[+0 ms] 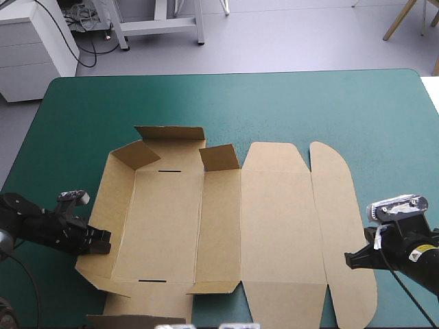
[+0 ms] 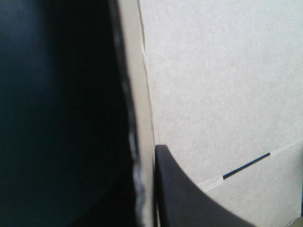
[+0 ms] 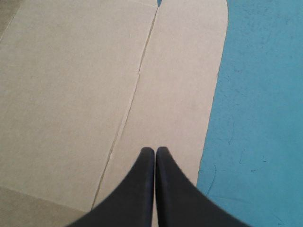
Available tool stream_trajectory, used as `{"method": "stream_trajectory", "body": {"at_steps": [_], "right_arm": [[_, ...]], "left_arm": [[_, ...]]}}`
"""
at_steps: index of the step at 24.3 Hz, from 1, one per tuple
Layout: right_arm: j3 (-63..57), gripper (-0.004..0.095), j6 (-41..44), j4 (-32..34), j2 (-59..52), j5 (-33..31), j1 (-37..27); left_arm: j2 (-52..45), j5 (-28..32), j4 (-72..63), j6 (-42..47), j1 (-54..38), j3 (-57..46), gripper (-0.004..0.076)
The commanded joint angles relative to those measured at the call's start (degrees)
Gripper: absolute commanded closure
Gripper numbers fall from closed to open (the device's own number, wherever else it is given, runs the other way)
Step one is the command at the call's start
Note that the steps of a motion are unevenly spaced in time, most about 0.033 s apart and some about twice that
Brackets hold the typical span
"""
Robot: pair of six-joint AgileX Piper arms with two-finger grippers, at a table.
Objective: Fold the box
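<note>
The brown box (image 1: 274, 226) lies as a cut sheet on the teal-green cover, its lid panels flat to the right. Small flaps (image 1: 219, 157) stand up at the far left end. My left gripper (image 1: 103, 243) is at the box's left wall (image 1: 116, 205), shut on that wall. In the left wrist view the wall's edge (image 2: 139, 94) runs between the fingers (image 2: 189, 198), with the box floor (image 2: 222, 85) and a slot (image 2: 246, 166) beyond. My right gripper (image 1: 350, 259) is shut, its tips (image 3: 155, 151) over the rounded lid flap (image 3: 184, 71) near its outer edge.
Teal-green cover (image 1: 309, 103) shows beyond the box and along its right side (image 3: 260, 94). A strip of brown board (image 1: 134, 319) shows at the near edge by the box's near left corner. The table's left edge is close behind my left arm.
</note>
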State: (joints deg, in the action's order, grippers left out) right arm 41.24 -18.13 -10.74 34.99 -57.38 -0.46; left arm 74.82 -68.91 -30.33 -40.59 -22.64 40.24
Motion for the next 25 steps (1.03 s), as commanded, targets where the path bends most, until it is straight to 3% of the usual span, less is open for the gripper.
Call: {"method": "stream_trajectory", "body": {"at_steps": [1, 12, 16, 20, 25], "right_arm": [[1.57, 0.0922, -0.15, -0.36, 0.22, 3.09, 0.16], [1.57, 0.0922, -0.15, -0.36, 0.22, 2.97, 0.16], [1.57, 0.0922, 2.02, -0.36, 0.22, 2.6, 0.16], [1.57, 0.0922, 2.8, -0.36, 0.22, 1.94, 0.16], [1.57, 0.0922, 2.8, -0.36, 0.22, 1.62, 0.16]], "left_arm": [[-0.86, -0.4, 1.46, 4.73, 5.87, 7.14, 0.0734], [2.92, 10.34, 25.79, 13.01, 32.55, 32.15, 0.0734], [7.1, 20.32, 42.83, 15.12, 46.14, 40.53, 0.0734], [9.68, 29.48, 57.26, 15.12, 57.15, 42.33, 0.0734], [11.58, 36.46, 59.02, 11.96, 65.65, 42.33, 0.0734]]}}
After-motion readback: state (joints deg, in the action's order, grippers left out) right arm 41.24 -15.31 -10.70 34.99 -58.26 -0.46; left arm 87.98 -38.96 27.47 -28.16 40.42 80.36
